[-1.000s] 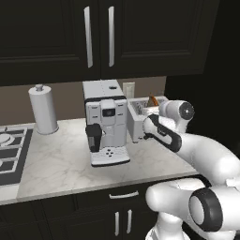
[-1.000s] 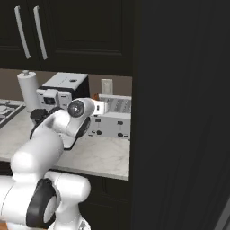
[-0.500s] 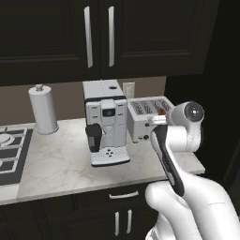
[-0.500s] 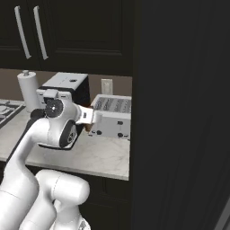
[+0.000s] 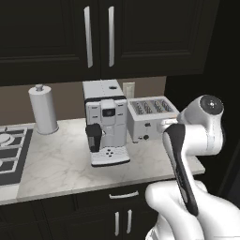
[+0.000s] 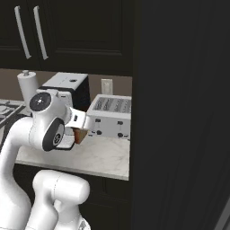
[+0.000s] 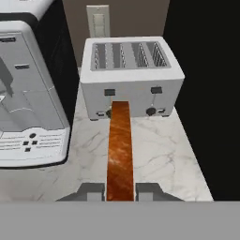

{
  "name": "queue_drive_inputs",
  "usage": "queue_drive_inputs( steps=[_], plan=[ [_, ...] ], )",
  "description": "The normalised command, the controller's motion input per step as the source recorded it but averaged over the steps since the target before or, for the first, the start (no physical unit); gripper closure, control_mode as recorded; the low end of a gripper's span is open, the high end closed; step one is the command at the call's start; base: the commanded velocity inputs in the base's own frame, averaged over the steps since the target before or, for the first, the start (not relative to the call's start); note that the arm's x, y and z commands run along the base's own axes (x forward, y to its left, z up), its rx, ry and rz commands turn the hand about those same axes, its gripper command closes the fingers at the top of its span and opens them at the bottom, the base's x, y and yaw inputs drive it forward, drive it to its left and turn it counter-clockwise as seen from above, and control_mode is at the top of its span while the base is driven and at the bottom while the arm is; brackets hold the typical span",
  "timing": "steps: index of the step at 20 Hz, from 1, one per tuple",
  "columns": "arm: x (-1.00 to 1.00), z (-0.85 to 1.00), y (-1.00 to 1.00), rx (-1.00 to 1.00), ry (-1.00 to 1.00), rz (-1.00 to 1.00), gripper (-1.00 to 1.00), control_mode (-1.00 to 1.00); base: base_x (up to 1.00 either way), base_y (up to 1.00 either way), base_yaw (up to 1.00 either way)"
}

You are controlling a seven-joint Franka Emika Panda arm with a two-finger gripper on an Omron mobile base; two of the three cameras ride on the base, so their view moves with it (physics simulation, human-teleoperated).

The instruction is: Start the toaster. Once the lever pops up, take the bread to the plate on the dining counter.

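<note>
The white-grey toaster (image 7: 131, 75) stands at the back of the marble worktop (image 7: 159, 150), slots up, dark knobs on its front; it is also seen from the base cameras as the toaster (image 5: 151, 117) and toaster (image 6: 112, 116). My gripper (image 7: 120, 191) is shut on the bread (image 7: 120, 150), a brown-crusted slice seen edge-on that points at the toaster's front. From the right base, the bread (image 6: 81, 134) hangs below my hand, above the worktop and short of the toaster. The toaster's slots look empty. The plate and the dining counter are out of view.
A white-and-black coffee machine (image 5: 107, 122) stands just left of the toaster. Further left are a paper towel roll (image 5: 43, 110) and the stove (image 5: 10, 154). A tall dark cabinet wall (image 6: 179, 112) closes the worktop's right end. Dark upper cabinets (image 5: 98, 37) hang overhead.
The hand has drawn back from above the toaster's slots, carrying the bread out and down in front of the toaster. The arm's elbow has dropped down and back.
</note>
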Motion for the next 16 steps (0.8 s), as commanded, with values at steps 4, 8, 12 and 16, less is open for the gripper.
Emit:
queue_drive_inputs(
  steps=[4,8,12,16],
  plan=[
    [-0.55,0.3,0.05,0.01,0.04,0.04,1.0,-1.0,0.0,0.0,0.0],
    [-0.39,0.24,0.1,0.0,0.0,0.02,1.0,-1.0,0.0,0.0,0.0],
    [-0.33,0.16,0.11,0.0,0.0,0.0,1.0,-1.0,0.0,0.0,0.0],
    [-0.39,0.22,0.09,0.0,0.0,0.0,1.0,-1.0,0.0,0.0,0.0]
  ],
)
